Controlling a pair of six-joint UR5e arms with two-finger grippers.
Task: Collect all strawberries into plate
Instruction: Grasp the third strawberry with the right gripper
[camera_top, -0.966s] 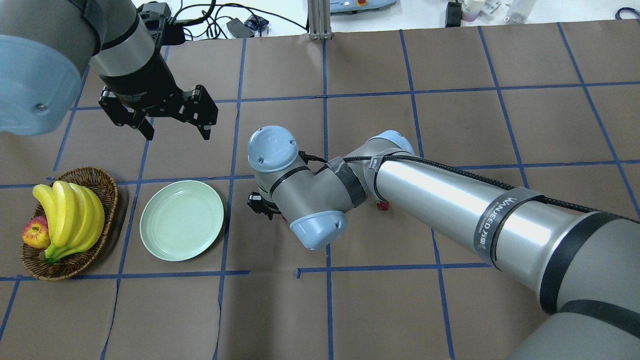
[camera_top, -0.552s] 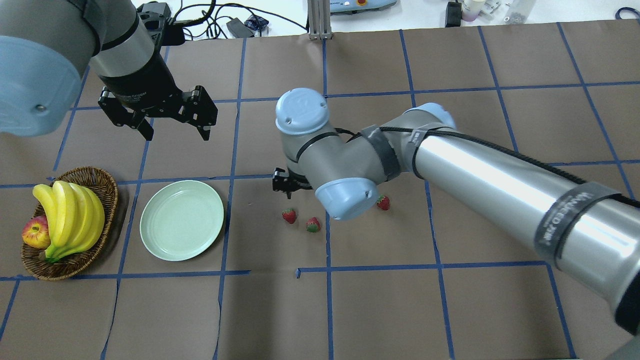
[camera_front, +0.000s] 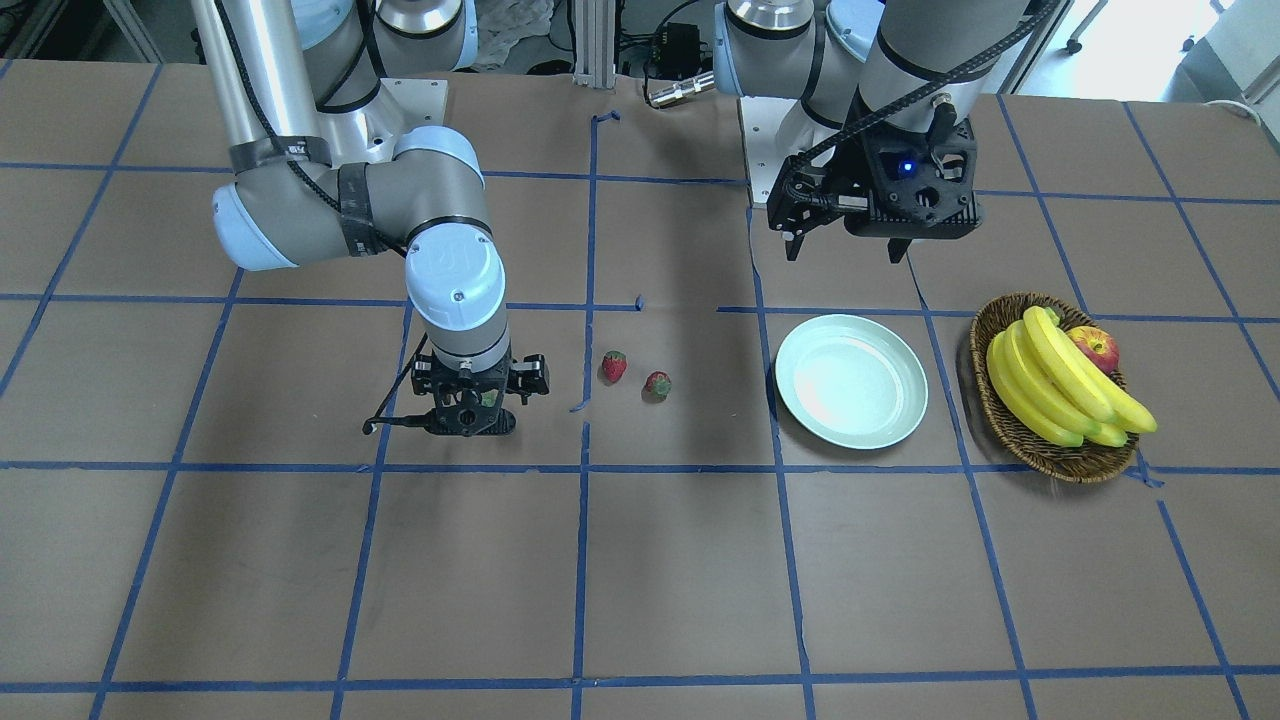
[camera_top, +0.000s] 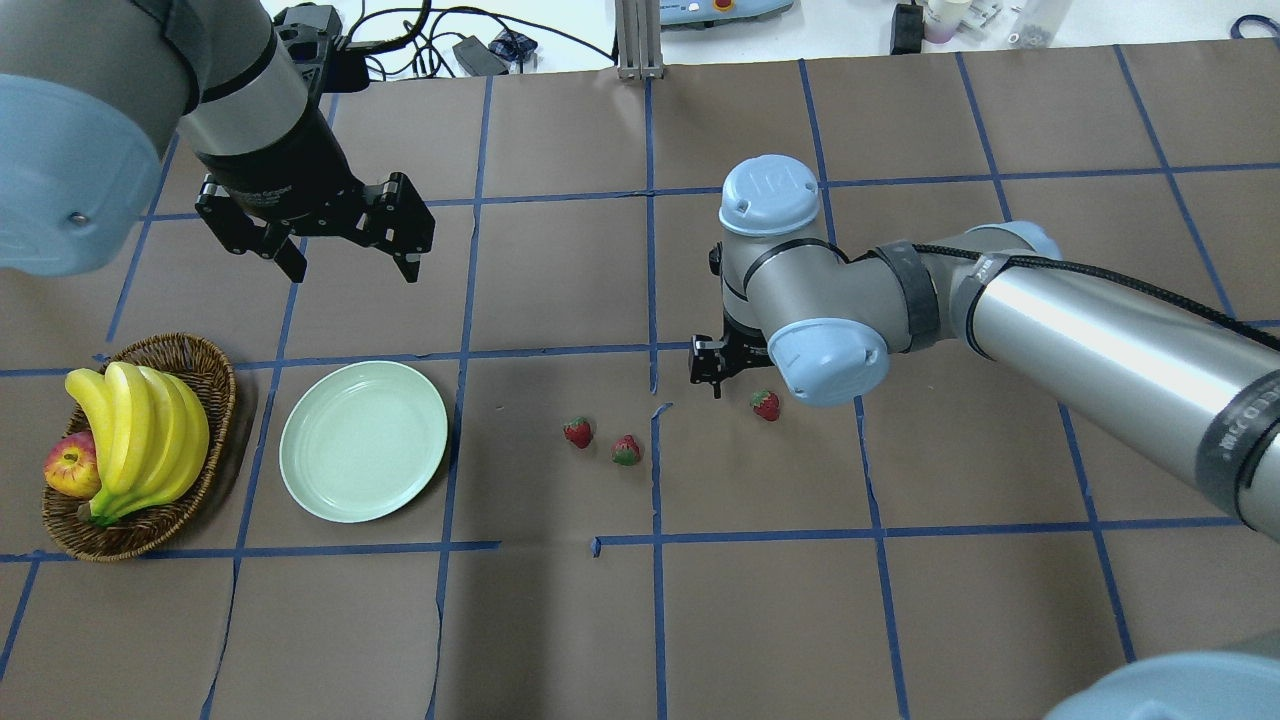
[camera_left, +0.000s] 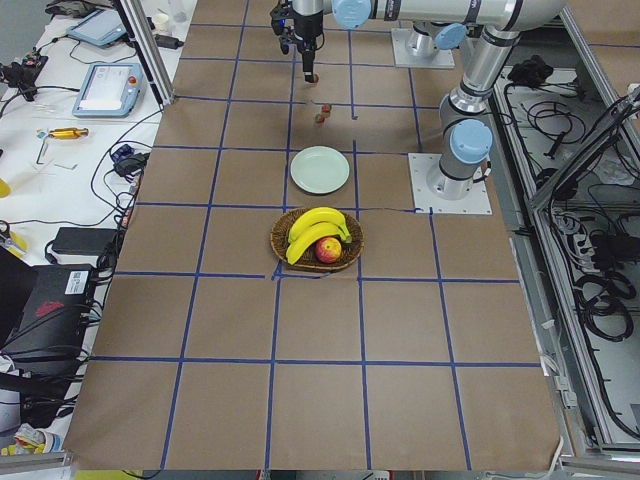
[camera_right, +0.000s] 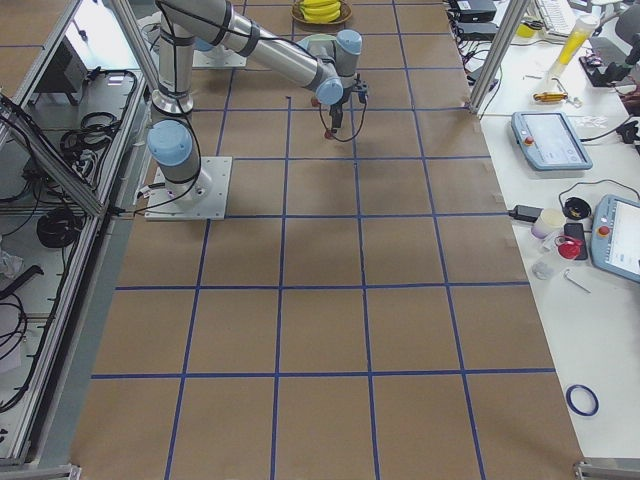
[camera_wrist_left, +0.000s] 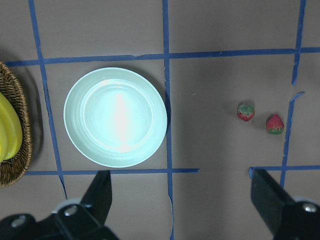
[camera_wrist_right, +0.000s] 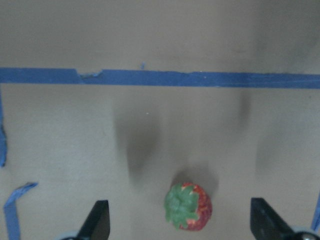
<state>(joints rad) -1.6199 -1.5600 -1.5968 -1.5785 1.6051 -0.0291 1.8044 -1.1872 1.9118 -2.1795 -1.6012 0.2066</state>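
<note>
Three strawberries lie on the brown table: two close together (camera_top: 577, 432) (camera_top: 626, 450) and one apart to the right (camera_top: 766, 404). The pale green plate (camera_top: 363, 440) is empty, left of them. My right gripper (camera_top: 722, 362) is open and low over the right strawberry, which shows between its fingers in the right wrist view (camera_wrist_right: 189, 206). My left gripper (camera_top: 352, 265) is open and empty, hovering beyond the plate. Its wrist view shows the plate (camera_wrist_left: 115, 117) and the two strawberries (camera_wrist_left: 245, 112) (camera_wrist_left: 275, 124). The front view shows the right gripper (camera_front: 467, 410) and the left gripper (camera_front: 843, 250).
A brown wicker basket (camera_top: 215, 360) with bananas (camera_top: 140, 430) and an apple (camera_top: 70, 465) stands left of the plate. Blue tape lines cross the table. Cables and devices lie beyond the far edge.
My right arm has swung to the right, away from the two close strawberries, and now stands over the single one. The left arm has not moved.
</note>
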